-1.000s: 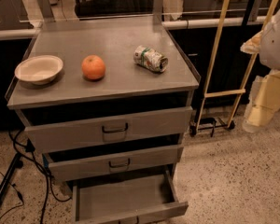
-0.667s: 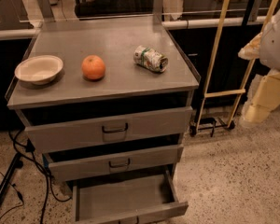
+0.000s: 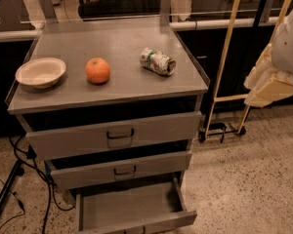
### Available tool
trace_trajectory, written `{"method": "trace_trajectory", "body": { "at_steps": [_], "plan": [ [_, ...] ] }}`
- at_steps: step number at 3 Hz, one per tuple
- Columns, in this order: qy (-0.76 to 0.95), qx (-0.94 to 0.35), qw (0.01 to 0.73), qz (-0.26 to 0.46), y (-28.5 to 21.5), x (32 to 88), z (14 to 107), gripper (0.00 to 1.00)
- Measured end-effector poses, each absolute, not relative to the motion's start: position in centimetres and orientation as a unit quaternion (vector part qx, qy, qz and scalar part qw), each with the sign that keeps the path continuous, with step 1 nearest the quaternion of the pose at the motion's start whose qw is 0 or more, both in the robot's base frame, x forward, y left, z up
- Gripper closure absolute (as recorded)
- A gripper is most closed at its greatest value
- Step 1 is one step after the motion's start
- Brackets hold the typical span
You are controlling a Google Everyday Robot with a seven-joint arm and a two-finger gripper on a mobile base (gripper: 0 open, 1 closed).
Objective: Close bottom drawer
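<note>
The grey metal cabinet [image 3: 107, 89] has three drawers, all pulled out to some degree. The bottom drawer [image 3: 132, 209] is the narrowest and stands out the furthest, open and empty, with its front panel [image 3: 136, 224] at the lower edge of the view. The middle drawer [image 3: 121, 170] and the top drawer [image 3: 115, 136] stick out a little, each with a dark bar handle. My gripper [image 3: 271, 89], cream-coloured below the white arm [image 3: 289, 38], hangs at the far right, well above and to the right of the bottom drawer, touching nothing.
On the cabinet top are a white bowl [image 3: 40, 72], an orange [image 3: 97, 70] and a crushed can [image 3: 157, 61] lying on its side. A yellow hand truck [image 3: 224, 101] leans right of the cabinet. Black cables [image 3: 19, 179] run over the speckled floor at the left.
My gripper at the right has partly closed. The drawers and the things on top have not moved.
</note>
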State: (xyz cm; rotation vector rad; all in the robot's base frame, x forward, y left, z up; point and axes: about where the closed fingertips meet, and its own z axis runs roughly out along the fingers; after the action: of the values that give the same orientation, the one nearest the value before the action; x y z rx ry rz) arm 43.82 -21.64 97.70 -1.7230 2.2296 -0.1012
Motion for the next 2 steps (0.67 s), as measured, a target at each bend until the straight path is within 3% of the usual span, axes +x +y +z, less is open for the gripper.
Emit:
{"method": "trace_trajectory", "body": {
  "at_steps": [1,2],
  "plan": [
    [0.781,-0.603,0.16,-0.035,-21.64,43.82,97.7,0.86],
    [0.781,-0.603,0.16,-0.035,-21.64,43.82,97.7,1.0]
  ]
}}
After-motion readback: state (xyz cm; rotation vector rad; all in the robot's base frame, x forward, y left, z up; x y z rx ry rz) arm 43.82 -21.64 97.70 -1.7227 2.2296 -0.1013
